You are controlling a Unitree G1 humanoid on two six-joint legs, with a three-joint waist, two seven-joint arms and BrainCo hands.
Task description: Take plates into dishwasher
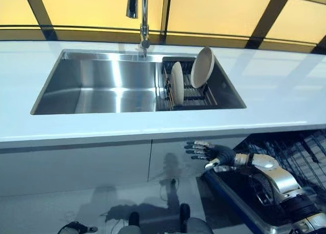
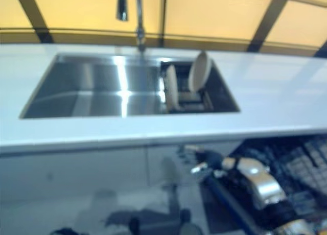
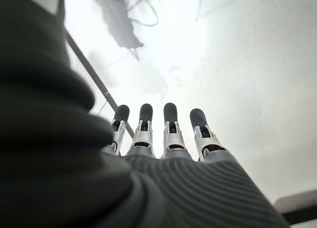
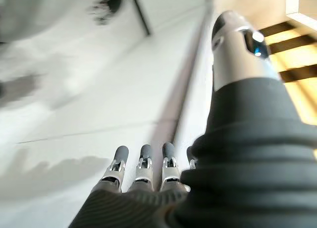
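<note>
Two plates (image 1: 189, 75) stand on edge in the rack (image 1: 196, 95) at the sink's (image 1: 97, 86) three o'clock end, faces turned toward nine o'clock, leaning slightly. Both remain to fetch: the right hand (image 1: 216, 155), open and empty left of the dishwasher basket (image 1: 285, 157), must rise toward twelve o'clock. The left hand (image 3: 153, 134) hangs open, low.

Faucet (image 1: 143, 20) top cut off

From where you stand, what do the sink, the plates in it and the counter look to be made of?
The sink looks like brushed stainless steel: silver, with streaked reflections. The two plates standing in the dark wire rack look like glazed ceramic, cream and smooth, though melamine is possible. The countertop is a plain white, slightly glossy slab, perhaps stone or solid surface.
</note>
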